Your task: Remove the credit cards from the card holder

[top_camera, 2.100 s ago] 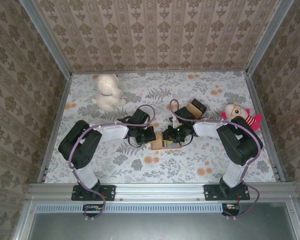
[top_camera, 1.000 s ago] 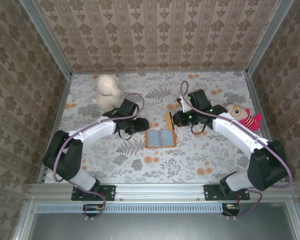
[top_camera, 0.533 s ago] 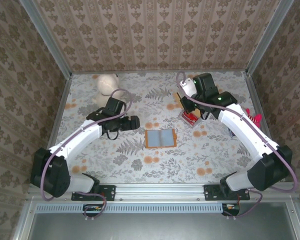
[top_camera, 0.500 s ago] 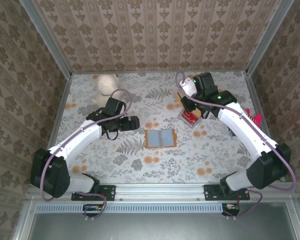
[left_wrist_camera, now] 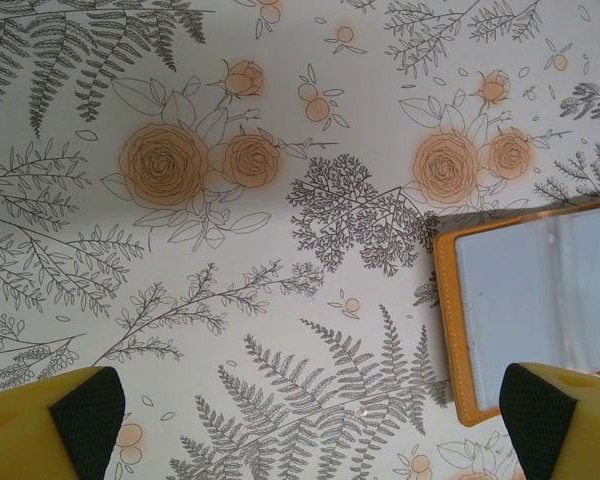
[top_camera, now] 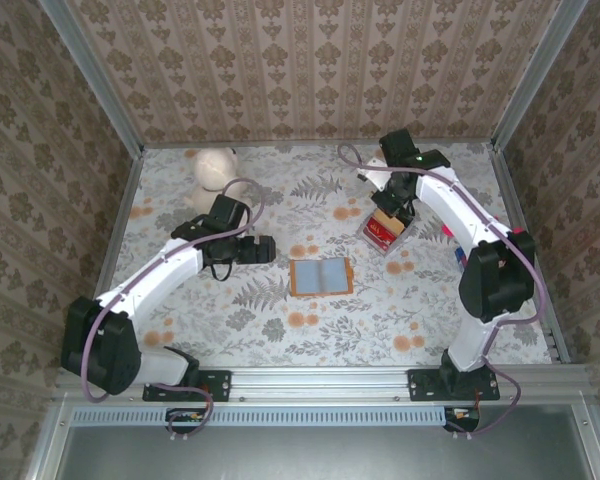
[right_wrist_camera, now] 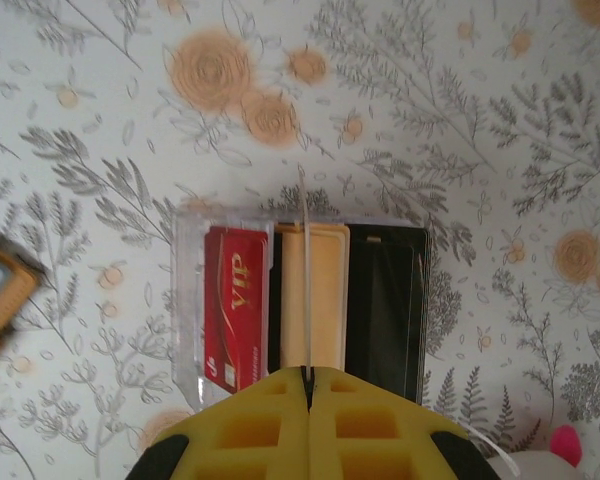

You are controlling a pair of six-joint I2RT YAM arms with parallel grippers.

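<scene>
Nearest my bases, the card holder (left_wrist_camera: pixel 450 330) lies open and flat on the floral table (top_camera: pixel 230 320), orange-tan rim up and blue-grey pages showing. The pages look bare. I cannot tell whether a card is tucked deeper in a pocket.

My left gripper (top_camera: pixel 265 250) hovers just beside the holder's left edge, fingers spread wide. It touches nothing and holds nothing.

Farther out, my right gripper (right_wrist_camera: pixel 307 385) hangs over a clear box (right_wrist_camera: pixel 187 300). Its fingers are pressed together on a credit card (right_wrist_camera: pixel 304 280), which shows edge-on as a thin pale line. Below it, a red VIP card (right_wrist_camera: pixel 235 310) already lies in the left compartment. A tan section sits in the middle and a dark one on the right.

At the far edge rests a white plush toy (top_camera: pixel 215 170), well apart from the work.

Risks noted:
- The pinched card lines up with the tan middle section rather than the red card's compartment. Released here, it may land in the wrong section.
- Dropped from this height and on edge, it could tip or bounce off a wall and end up on the table outside the box.
- The holder is unrestrained. If a card remains inside, pulling it one-handed would likely drag the whole wallet.
</scene>
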